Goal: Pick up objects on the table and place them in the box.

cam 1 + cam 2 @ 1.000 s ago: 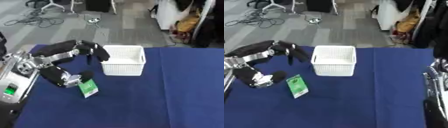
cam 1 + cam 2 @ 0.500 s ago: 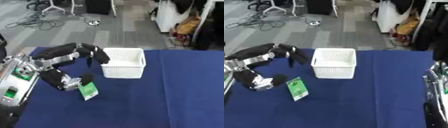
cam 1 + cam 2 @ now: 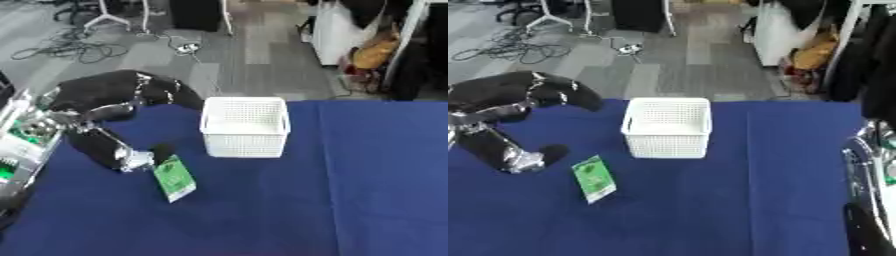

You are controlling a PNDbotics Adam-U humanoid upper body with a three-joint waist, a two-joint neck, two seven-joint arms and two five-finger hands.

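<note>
The green packet [image 3: 174,178] lay flat on the blue table [image 3: 332,200], near the white basket [image 3: 244,127], with the left hand [image 3: 140,158] open in the air well above it, not gripping it, so I figured a flat packet could easily slide away from the fingers.

Looks like a robotics lab / office workspace. Grey carpet-tile floor [image 3: 254,55] w/ loose black cables [image 3: 66,50] & a power strip [image 3: 186,48] lying on it. Chair or stand base w/ castor legs [image 3: 109,17] at back. Coats & bags [image 3: 820,50] hanging at right. Desk [image 3: 367,190] covered in blue cloth.
</note>
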